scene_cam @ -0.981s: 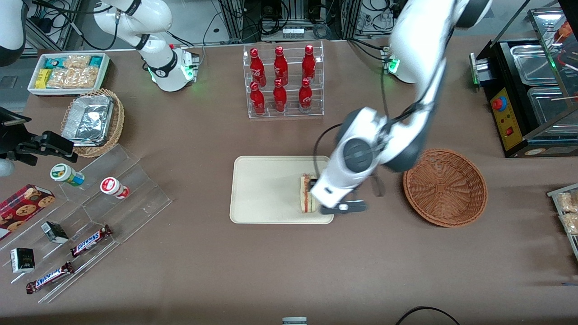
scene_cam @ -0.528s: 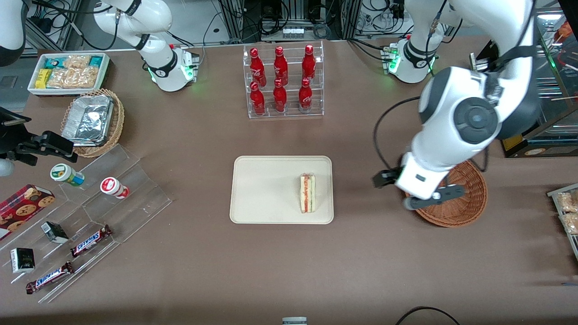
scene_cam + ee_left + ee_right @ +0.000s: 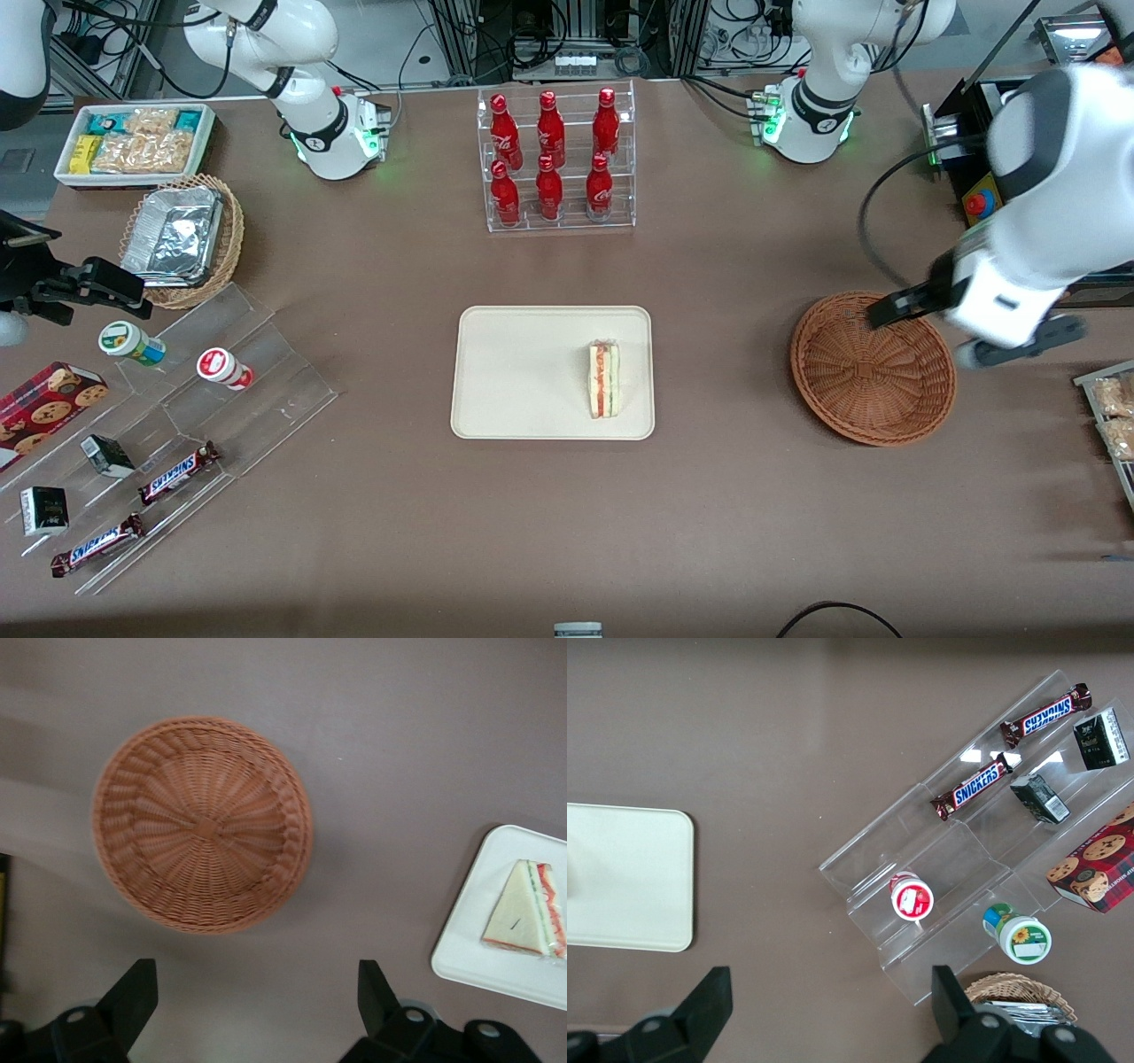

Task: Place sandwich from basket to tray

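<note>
Sandwich standing upright on tray, close to the tray edge facing the basket, filling edge up; also visible from the wrist on tray. Basket holds nothing, sits on the bench well apart from the tray, toward the working arm's end. Gripper raised over the basket rim nearest that end, fingers spread wide, gripping nothing.

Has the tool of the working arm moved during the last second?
Yes. The tool was over the tray by the sandwich; now it hangs open past the basket, toward the working arm's table end.
</note>
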### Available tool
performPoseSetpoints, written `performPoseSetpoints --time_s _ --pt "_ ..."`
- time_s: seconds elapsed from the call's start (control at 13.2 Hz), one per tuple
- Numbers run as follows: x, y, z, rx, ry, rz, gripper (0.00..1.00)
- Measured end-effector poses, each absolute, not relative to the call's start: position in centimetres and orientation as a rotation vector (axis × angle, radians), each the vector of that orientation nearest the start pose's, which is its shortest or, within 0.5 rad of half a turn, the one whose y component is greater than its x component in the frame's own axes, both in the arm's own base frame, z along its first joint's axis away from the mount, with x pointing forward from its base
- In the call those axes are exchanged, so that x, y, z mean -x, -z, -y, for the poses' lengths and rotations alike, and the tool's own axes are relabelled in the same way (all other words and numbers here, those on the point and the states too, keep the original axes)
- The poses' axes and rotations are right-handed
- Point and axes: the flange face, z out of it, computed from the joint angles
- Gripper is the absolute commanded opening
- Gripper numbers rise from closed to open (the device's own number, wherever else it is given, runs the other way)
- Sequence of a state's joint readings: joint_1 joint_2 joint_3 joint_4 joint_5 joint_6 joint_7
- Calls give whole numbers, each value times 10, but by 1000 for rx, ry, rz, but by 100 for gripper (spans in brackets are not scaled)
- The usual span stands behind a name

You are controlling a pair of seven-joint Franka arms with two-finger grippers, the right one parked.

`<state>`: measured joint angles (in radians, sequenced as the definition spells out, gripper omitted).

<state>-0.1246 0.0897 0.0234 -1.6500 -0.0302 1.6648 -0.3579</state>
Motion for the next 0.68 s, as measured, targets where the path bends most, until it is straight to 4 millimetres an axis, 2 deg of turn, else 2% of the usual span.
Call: performPoseSetpoints --time_s 0.08,0.3,0.68 --pt "-574 -555 58 3114 -100 383 100" --pt "-561 -579 70 3123 -38 236 100" --pt "-551 -594 58 3124 -53 103 100"
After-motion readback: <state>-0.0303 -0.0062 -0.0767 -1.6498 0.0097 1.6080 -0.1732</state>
